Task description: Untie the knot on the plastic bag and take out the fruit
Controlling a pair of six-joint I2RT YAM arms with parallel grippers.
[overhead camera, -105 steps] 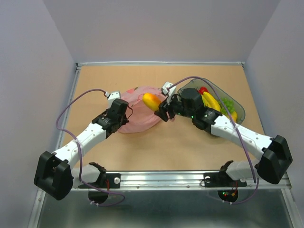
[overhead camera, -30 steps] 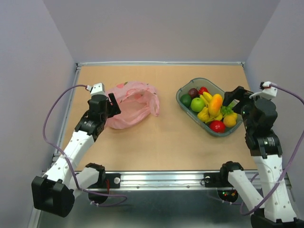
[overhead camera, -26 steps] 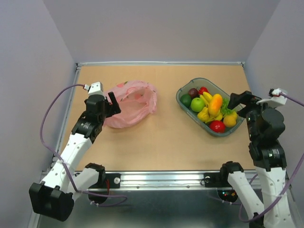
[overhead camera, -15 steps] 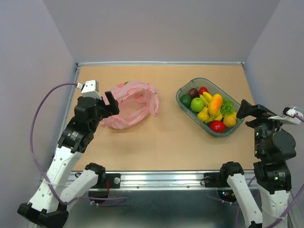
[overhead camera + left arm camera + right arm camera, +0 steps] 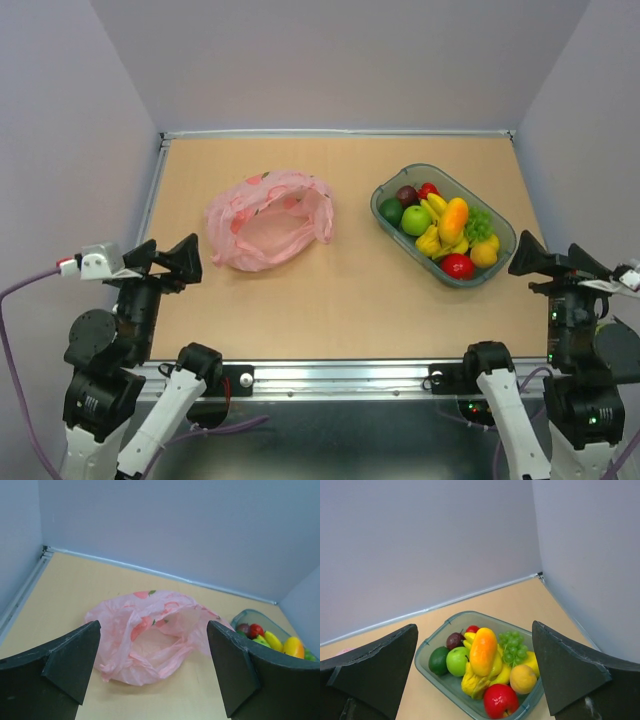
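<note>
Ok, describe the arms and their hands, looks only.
The left arm and right arm are white shells with black joints. The left hand and right hand have two matte black wedge-shaped fingers. A purple cable runs to a white block on the left wrist.

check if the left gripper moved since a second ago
Yes. The left gripper has drawn back from the pink plastic bag toward the table's front rail, near the left corner.
</note>
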